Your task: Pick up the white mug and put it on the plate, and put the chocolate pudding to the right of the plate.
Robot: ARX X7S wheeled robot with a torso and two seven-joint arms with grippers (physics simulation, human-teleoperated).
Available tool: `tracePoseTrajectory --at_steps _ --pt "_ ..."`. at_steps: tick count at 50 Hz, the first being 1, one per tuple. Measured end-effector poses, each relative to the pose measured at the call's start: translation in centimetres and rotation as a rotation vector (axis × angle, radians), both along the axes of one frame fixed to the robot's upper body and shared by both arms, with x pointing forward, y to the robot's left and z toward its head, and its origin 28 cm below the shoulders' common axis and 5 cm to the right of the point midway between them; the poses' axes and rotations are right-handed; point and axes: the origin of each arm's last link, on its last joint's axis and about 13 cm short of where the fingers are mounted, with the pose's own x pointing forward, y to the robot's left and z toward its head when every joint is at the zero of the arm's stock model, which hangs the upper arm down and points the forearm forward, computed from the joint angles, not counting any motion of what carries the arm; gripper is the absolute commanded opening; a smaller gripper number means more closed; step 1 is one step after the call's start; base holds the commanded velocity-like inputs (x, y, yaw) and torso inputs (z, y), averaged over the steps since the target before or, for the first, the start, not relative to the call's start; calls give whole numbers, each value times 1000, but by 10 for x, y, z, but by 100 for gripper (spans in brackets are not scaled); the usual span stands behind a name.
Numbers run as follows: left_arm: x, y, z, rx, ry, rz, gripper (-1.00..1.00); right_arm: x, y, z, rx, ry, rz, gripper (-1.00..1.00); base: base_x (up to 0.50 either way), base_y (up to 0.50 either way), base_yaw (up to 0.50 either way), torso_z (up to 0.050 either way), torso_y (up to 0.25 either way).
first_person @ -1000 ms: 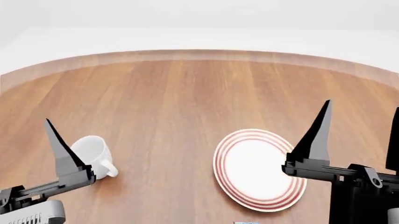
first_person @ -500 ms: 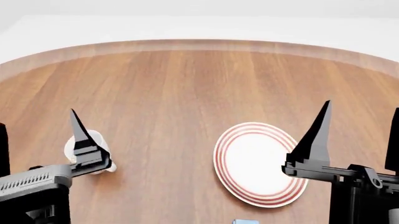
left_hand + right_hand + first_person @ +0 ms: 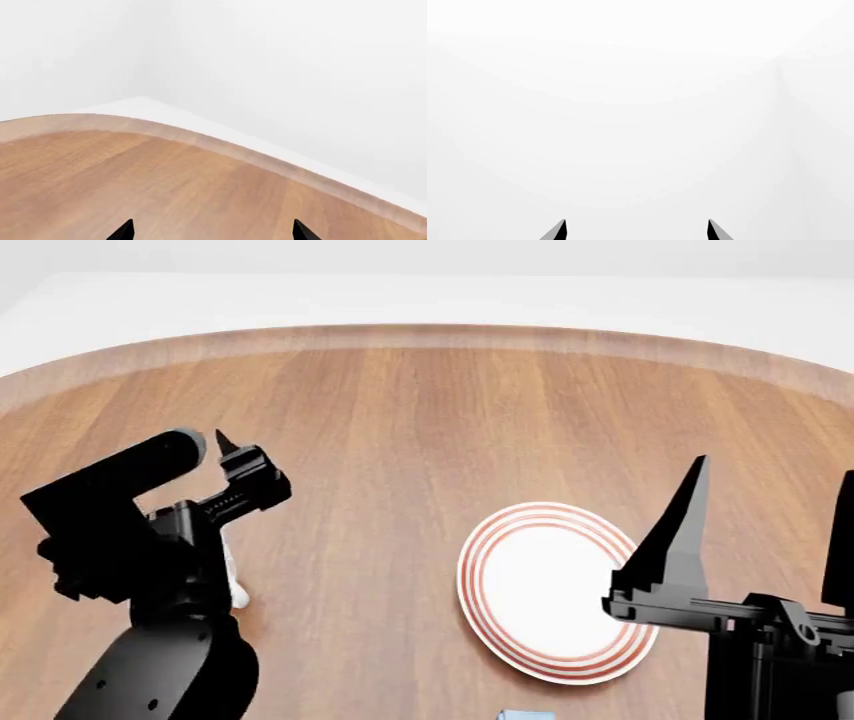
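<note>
Left gripper (image 3: 212, 233): jaws spread apart, holding nothing; in its wrist view only 2 black fingertips (image 3: 123, 231) show over the wooden table (image 3: 427, 420). In the head view the left arm (image 3: 147, 570) covers most of the white mug (image 3: 235, 585), which sits at 9 o'clock from the plate (image 3: 554, 590), well apart. Right gripper (image 3: 636, 231): jaws spread apart, empty, at 3 o'clock of the plate. The chocolate pudding (image 3: 526, 715) shows at 6 o'clock of the plate, cut by the frame edge.
</note>
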Motion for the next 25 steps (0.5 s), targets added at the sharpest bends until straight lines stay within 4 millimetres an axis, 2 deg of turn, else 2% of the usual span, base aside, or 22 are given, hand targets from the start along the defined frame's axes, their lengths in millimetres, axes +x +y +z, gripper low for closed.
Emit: tracePoseTrajectory --at_steps 10,25 --pt "24 -13 13 -64 113 97 100 -1 1 0 3 -1 11 100 0 0 0 0 0" --pt "49 -22 15 -169 238 259 100 -2 1 1 6 -5 18 100 0 0 0 0 0"
